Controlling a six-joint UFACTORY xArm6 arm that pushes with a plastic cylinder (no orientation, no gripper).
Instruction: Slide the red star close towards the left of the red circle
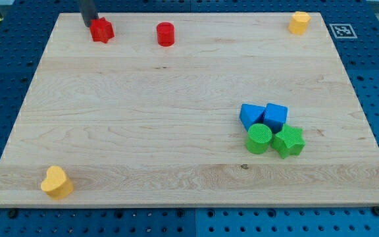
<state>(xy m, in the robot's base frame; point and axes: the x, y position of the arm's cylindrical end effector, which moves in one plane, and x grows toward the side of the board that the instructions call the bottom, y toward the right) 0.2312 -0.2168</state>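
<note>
The red star (101,30) lies near the view's top left of the wooden board (143,131). The red circle (166,34) stands to its right, about a hundred pixels away, with bare wood between them. My tip (90,25) comes down from the view's top edge and sits right at the star's upper left side, touching or nearly touching it.
A yellow block (299,22) sits at the top right corner. A yellow heart (56,182) lies at the bottom left. Two blue blocks (251,115) (276,116), a green circle (259,138) and a green star (288,141) cluster at the right.
</note>
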